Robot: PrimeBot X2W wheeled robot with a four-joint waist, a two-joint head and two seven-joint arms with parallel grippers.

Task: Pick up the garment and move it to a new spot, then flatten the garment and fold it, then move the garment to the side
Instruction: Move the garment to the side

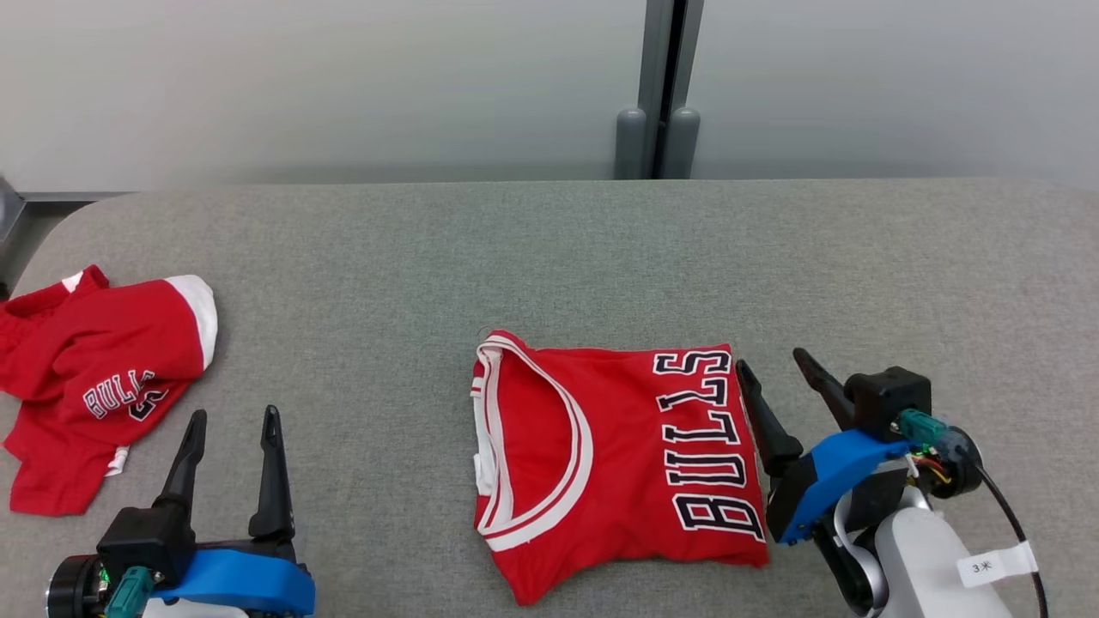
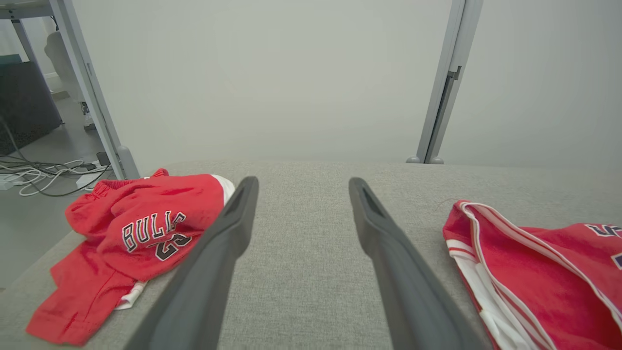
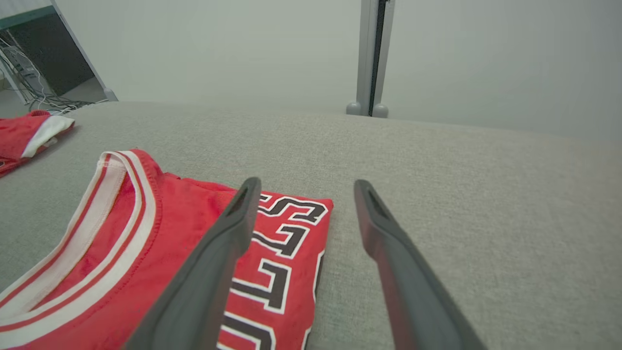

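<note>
A folded red BULLS jersey, the garment (image 1: 614,455), lies flat in the middle of the grey table (image 1: 549,257), white-trimmed neckline to the left. The same garment (image 2: 539,272) fills the left wrist view's right side and lies under the fingers in the right wrist view (image 3: 160,253). My right gripper (image 1: 777,365) stands open just right of the jersey's right edge, its left finger over the lettering (image 3: 279,243), holding nothing. My left gripper (image 1: 236,418) is open and empty at the lower left, between the two shirts.
A second red BULLS shirt (image 1: 94,386) lies crumpled near the table's left edge, also visible in the left wrist view (image 2: 136,243). A pale wall with a grey post (image 1: 657,94) stands behind the table. Cables (image 2: 43,170) lie on the floor beyond the left edge.
</note>
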